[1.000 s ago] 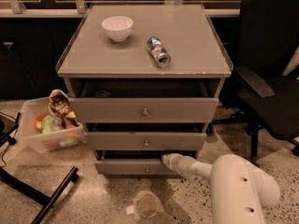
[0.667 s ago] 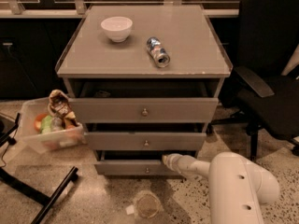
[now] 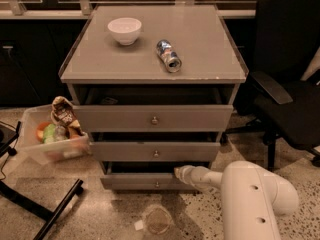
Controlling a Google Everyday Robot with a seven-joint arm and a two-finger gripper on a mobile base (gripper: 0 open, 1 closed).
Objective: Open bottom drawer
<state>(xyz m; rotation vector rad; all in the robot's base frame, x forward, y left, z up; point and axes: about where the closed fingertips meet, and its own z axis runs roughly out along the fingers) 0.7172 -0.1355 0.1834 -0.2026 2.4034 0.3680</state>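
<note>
The grey cabinet (image 3: 150, 59) has three drawers, all pulled out a little. The bottom drawer (image 3: 135, 182) is the lowest and slimmest front, with a small round knob (image 3: 157, 184). A dark gap shows above its top edge. My white arm (image 3: 250, 199) reaches in from the lower right. My gripper (image 3: 179, 172) sits at the top edge of the bottom drawer, right of the knob, and its tip goes into the dark gap. The middle drawer (image 3: 155, 152) and top drawer (image 3: 152, 118) stand above it.
A white bowl (image 3: 124, 30) and a tipped can (image 3: 168, 55) lie on the cabinet top. A clear bin (image 3: 50, 143) of snacks stands on the floor at the left. A black chair (image 3: 290, 79) stands at the right. A clear cup (image 3: 157, 219) lies on the floor in front.
My arm and gripper hold the same place at the bottom drawer's top edge. The bottom drawer front has moved out a little further.
</note>
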